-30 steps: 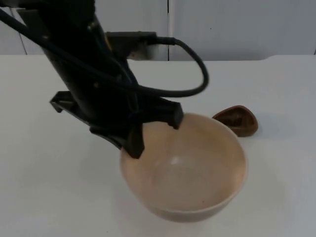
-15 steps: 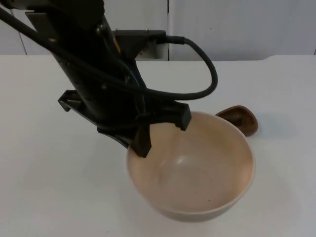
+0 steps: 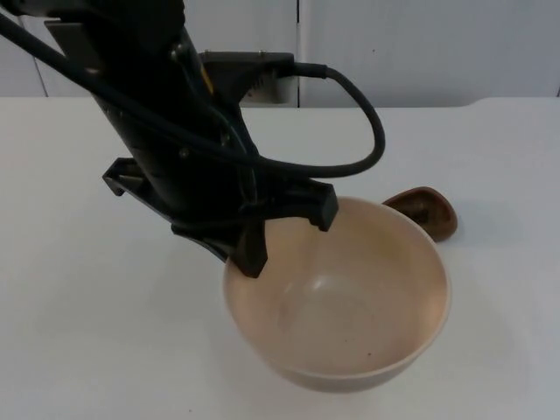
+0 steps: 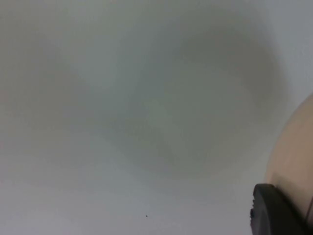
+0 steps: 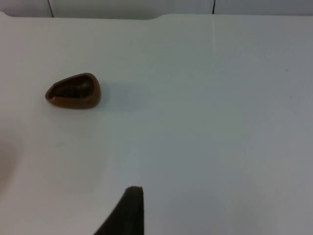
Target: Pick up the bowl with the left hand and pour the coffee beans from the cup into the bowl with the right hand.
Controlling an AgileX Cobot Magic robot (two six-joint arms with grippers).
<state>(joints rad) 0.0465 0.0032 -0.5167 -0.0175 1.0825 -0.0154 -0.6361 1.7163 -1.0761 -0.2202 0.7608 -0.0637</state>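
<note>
bowl: big beige round ceramic bowl (image 3: 337, 297), lifted off the white table (image 3: 79, 332), near its front edge
left gripper (image 3: 284, 232): clamped on the bowl's left rim
cup: small brown wooden teardrop cup (image 3: 426, 210), just behind the bowl
right gripper: fingers can't be told

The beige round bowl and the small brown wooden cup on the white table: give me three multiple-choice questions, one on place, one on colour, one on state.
1. Where does the small brown wooden cup lie?
A. behind the beige round bowl
B. inside the bowl
C. in the right gripper

2. What colour is the bowl's inside?
A. blue
B. beige
C. black

3. What does the left gripper do?
A. hangs apart from the bowl
B. grips the cup
C. grips the bowl's rim

Answers: 1 A, it sits on the white table past the far rim; 2 B, top view; 3 C, fingers straddle the rim.
</note>
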